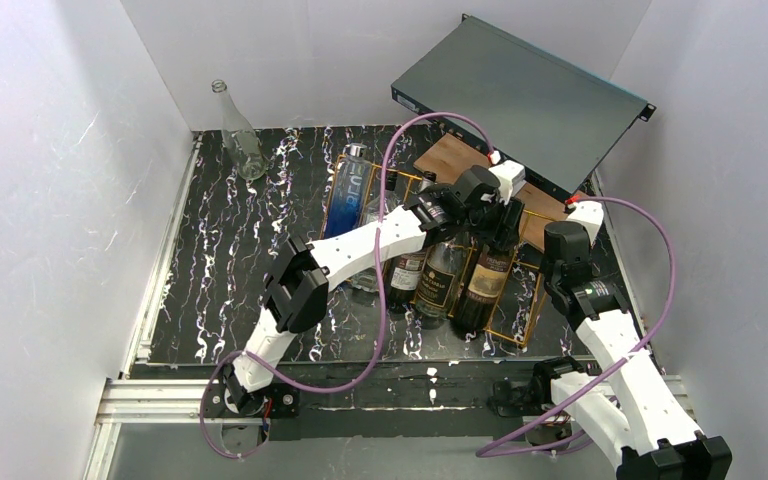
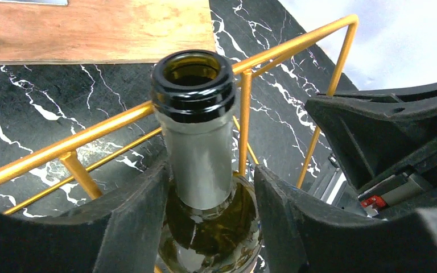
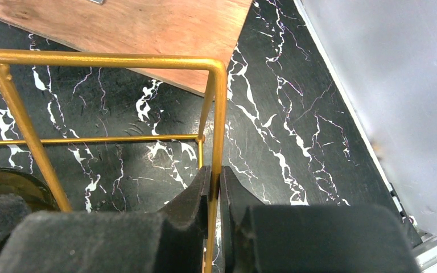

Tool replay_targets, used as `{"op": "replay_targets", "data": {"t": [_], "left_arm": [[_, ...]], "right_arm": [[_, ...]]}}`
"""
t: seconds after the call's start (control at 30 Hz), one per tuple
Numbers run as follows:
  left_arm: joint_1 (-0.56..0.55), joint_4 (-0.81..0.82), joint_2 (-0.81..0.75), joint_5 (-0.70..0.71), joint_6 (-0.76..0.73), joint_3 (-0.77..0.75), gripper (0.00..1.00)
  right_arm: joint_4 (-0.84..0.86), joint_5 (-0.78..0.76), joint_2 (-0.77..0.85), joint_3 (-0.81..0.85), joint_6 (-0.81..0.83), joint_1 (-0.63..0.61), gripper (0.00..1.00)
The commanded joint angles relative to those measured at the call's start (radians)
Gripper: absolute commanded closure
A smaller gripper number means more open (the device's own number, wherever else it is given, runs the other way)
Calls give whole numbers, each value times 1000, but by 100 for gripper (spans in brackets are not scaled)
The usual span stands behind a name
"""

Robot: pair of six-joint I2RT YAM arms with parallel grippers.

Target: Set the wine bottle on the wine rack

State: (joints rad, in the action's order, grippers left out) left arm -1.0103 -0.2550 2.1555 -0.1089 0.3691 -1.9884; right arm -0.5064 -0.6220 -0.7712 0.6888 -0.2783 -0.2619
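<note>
Wine bottle (image 2: 196, 142) rests in a wine rack (image 2: 296, 42) slot, mid-frame in the top view. Left tool (image 2: 207, 187) has its jaws apart around the neck, and the right tool (image 3: 216, 190) is clamped on the rack's corner wire. Backing out crooked could snag the neck and drag the bottle sideways.

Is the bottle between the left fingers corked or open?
Open: the wine bottle shows a hollow mouth, no cork or cap, left wrist view.

We see the wine bottle (image 2: 193, 85) in glossy dark glass, the wine rack (image 3: 91, 58) in smooth gold metal, the board (image 2: 91, 28) probably matt plywood.
</note>
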Motion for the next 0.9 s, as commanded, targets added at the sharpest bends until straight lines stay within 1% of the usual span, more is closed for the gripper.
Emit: {"op": "replay_targets", "data": {"t": [0.0,0.13,0.27,0.3,0.33,0.47,0.53,0.73,0.77,0.8,0.83,0.87], "left_arm": [[-3,-142,12,-9,-25,-27,42],[-2,-148,-8,-19,-24,-41,37],[1,-161,-44,-31,-21,-53,34],[2,-165,-57,-37,-20,-54,33],[2,-168,-70,-42,-18,-56,32],[8,-173,-122,-69,-16,-66,26],[11,-184,-144,-80,-18,-80,25],[18,-196,-187,-112,-7,-89,20],[20,-203,-186,-112,-2,-95,12],[22,-211,-188,-115,3,-98,9],[24,-216,-195,-120,4,-97,4],[23,-219,-208,-121,4,-93,2]], "right_arm": [[79,36,28,20,6,-7,99],[74,31,31,27,5,-8,99],[66,29,34,33,3,-7,99],[63,28,35,35,2,-8,95],[60,30,37,38,1,-8,89],[43,38,48,55,-7,-8,81],[34,39,53,64,-15,-8,76],[22,58,62,78,-16,-8,55],[20,62,62,81,-16,-8,53],[15,68,62,88,-15,-8,51],[7,76,61,98,-14,-8,50],[-1,83,62,110,-10,-8,47]]}}
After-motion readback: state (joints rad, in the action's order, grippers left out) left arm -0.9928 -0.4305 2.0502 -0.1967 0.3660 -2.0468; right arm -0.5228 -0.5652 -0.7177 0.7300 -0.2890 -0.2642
